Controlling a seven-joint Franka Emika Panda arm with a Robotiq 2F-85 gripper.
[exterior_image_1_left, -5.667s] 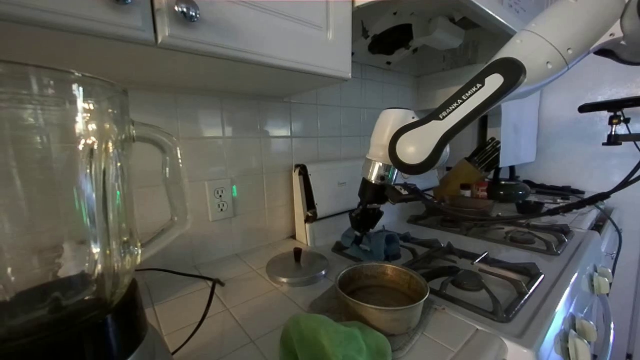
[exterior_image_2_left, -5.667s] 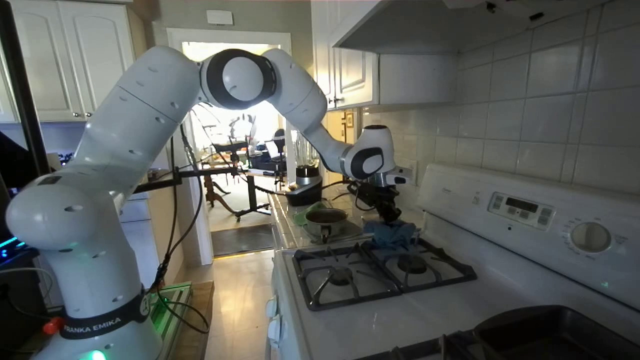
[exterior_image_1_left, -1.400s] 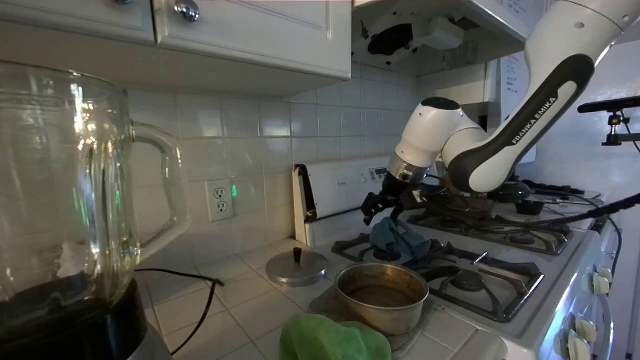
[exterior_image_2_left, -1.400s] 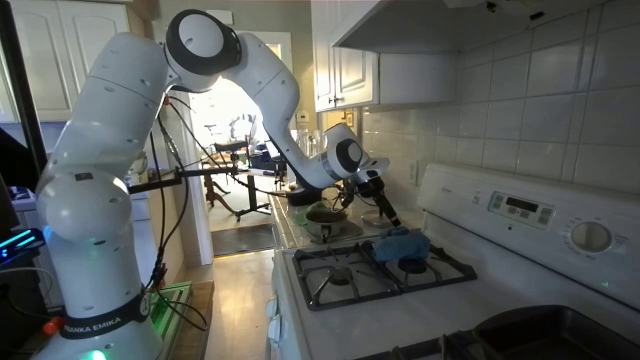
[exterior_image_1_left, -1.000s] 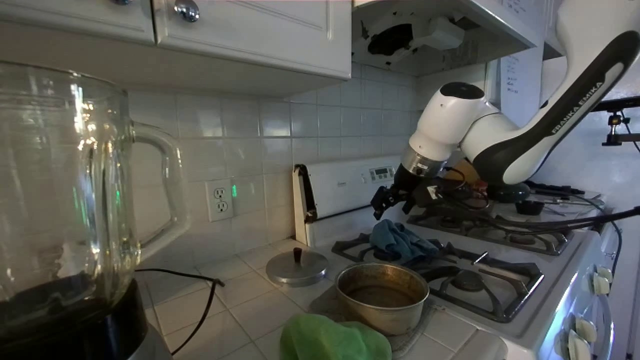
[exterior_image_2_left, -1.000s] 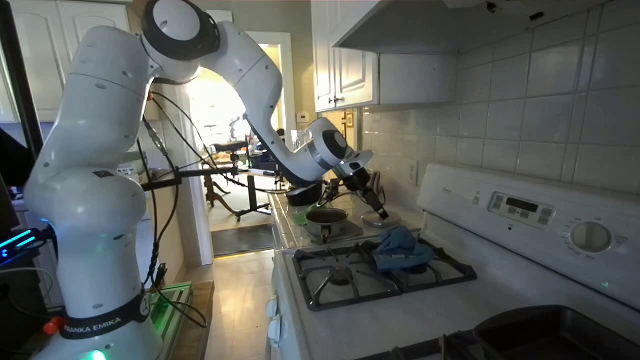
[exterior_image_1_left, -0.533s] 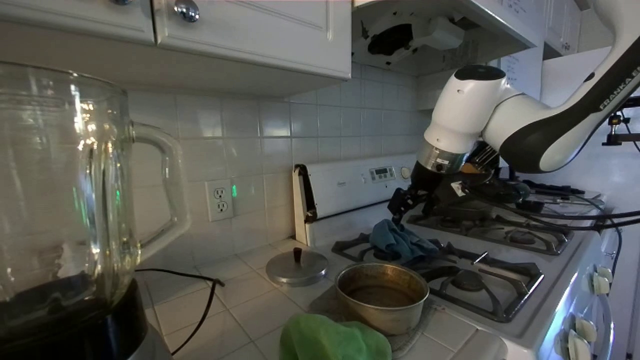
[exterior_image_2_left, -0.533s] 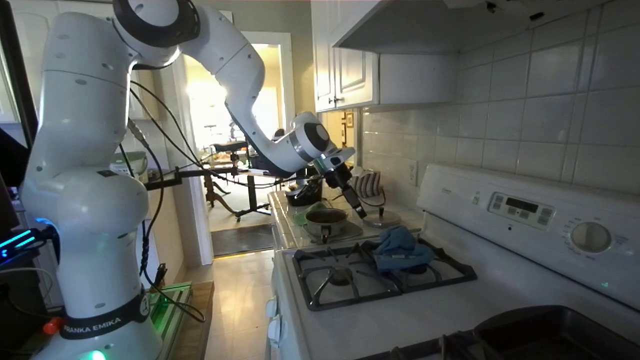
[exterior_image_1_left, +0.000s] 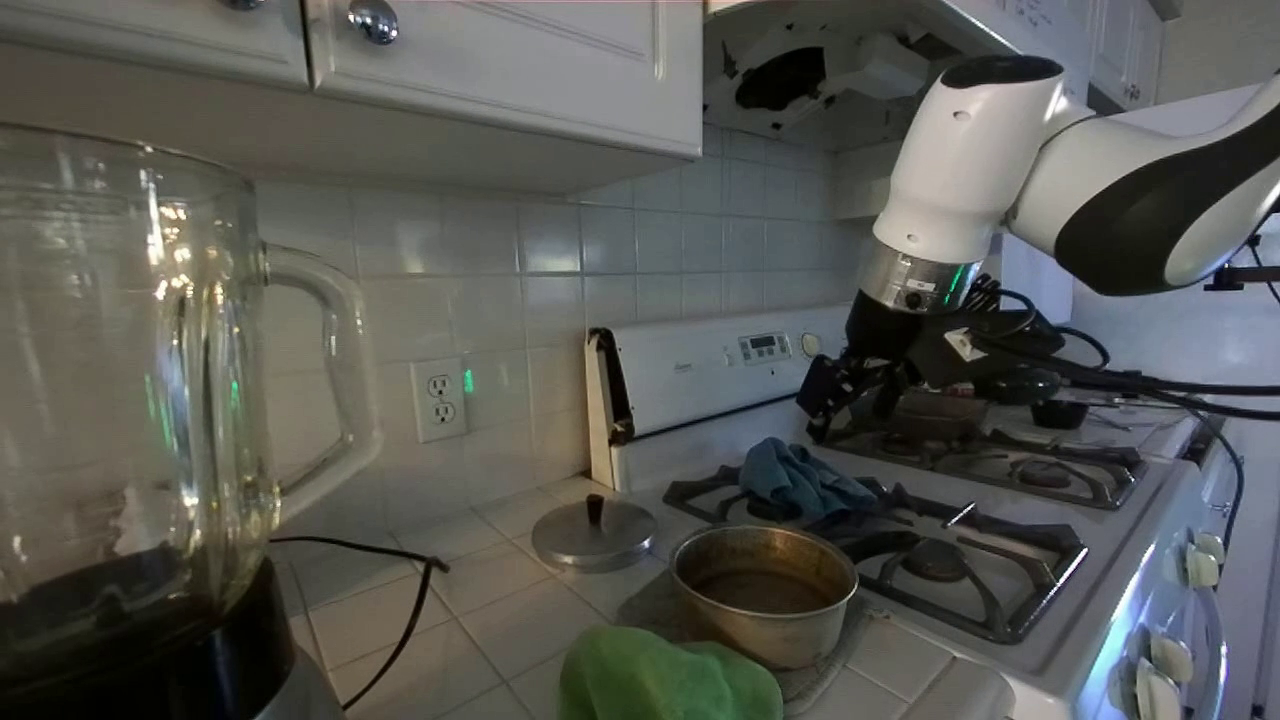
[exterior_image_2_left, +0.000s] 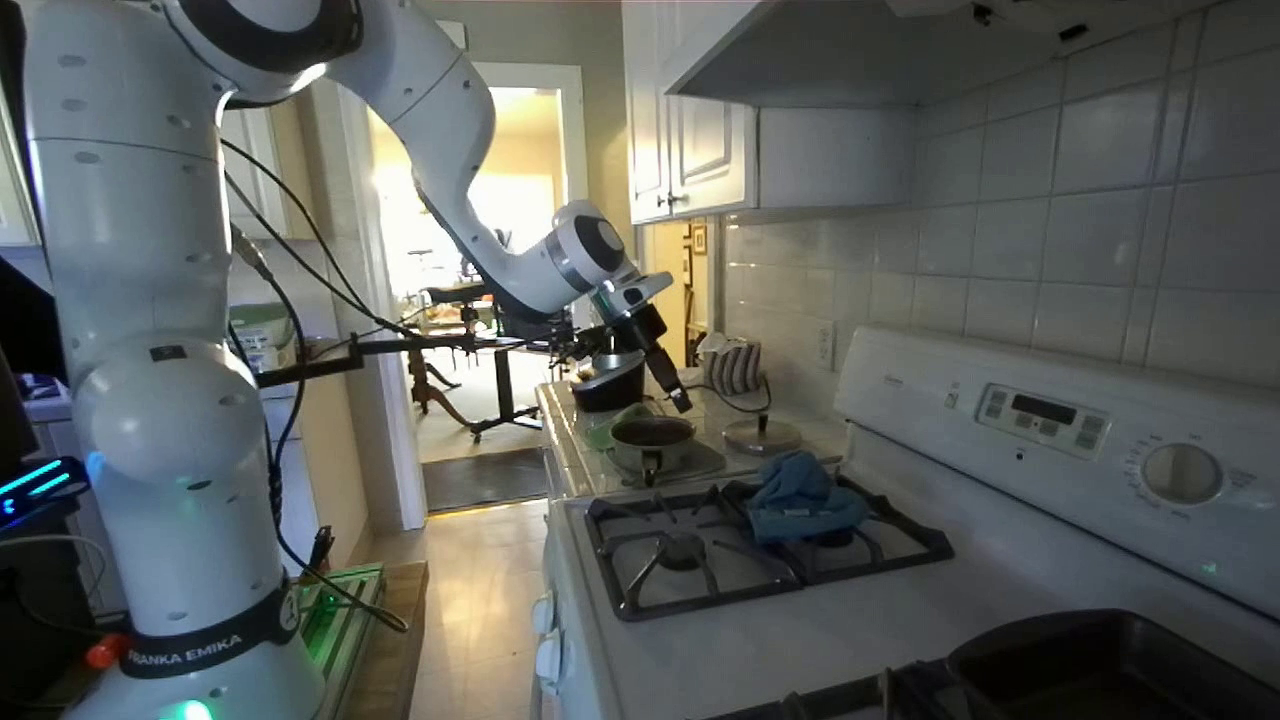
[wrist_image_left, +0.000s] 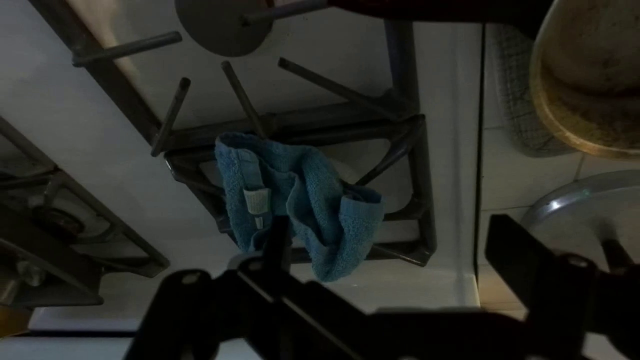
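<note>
Hanging clear in the air by the white stove (exterior_image_1_left: 1115, 540), the pincer (exterior_image_1_left: 850, 420) was shown in an exterior view with its gap spread and unoccupied. A blue cloth (exterior_image_1_left: 800, 482) was positioned on the stove, below the pincer and not touched by it. On the tiled tabletop (exterior_image_1_left: 535, 615) alongside, a saucepan (exterior_image_1_left: 775, 635) was set on a mat (exterior_image_1_left: 650, 607); a knobbed metal lid (exterior_image_1_left: 590, 545) was placed near it, and a green cloth (exterior_image_1_left: 665, 685) was bunched just beside it. A glass blender jug (exterior_image_1_left: 130, 350) was located at the left edge.

In an exterior view, the pincer was presented side-on and slanted downward, so its spread could not be judged from that angle. The blue cloth was heaped near the backguard (exterior_image_2_left: 910, 400), on which a control panel (exterior_image_2_left: 1040, 420) was mounted. A dark baking pan (exterior_image_2_left: 1050, 640) was rested at the near end of the stove.

In the wrist view, the fingers (wrist_image_left: 517, 260) were set wide apart across the lower part, with nothing enclosed. The blue cloth was draped over a black burner grate (wrist_image_left: 424, 190) and partly hidden behind one finger; a pale tag (wrist_image_left: 257, 201) was exposed on it. The saucepan and the lid were cut off by the right edge.
</note>
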